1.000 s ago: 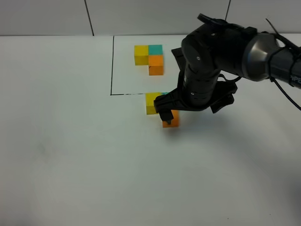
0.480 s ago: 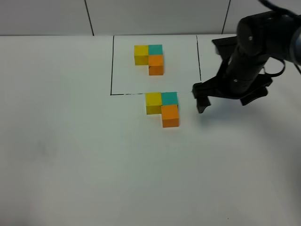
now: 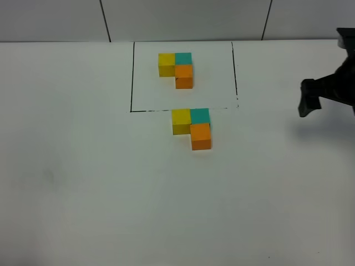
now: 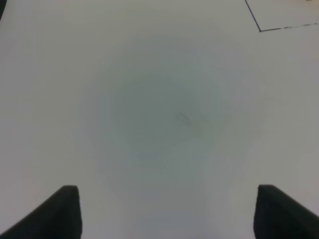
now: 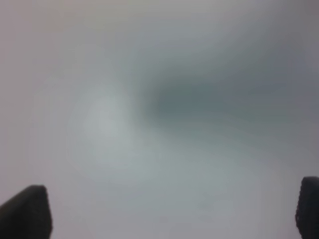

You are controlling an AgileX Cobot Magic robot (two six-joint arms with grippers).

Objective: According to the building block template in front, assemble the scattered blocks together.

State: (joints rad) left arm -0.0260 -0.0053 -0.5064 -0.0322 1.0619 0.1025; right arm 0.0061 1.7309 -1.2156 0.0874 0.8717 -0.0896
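So the right gripper [image 3: 308, 104] is way off at the right edge of the overhead view, well apart from all the cubes. Only a dark chunk of the arm pokes in from the edge there, with one black finger hanging down over bare table [image 3: 83, 194]. Its wrist camera is a blurry grey mess, but you can see the two fingertips [image 5: 25, 211] sitting at opposite edges of the picture with nothing between them, so the jaws are spread wide and empty.

The left gripper [image 4: 167, 211] isn't in the overhead shot at all. From its own wrist view both dark fingertips are well apart over plain white table, nothing held, with a corner of the black line just showing.

The building block template [image 3: 176, 68] sits at the far side inside the thin black frame: yellow and teal side by side, orange tucked under the teal.

The scattered blocks [image 3: 192, 126] are just near of the frame's bottom line, all touching in the same L: yellow left, teal right, orange nearer.
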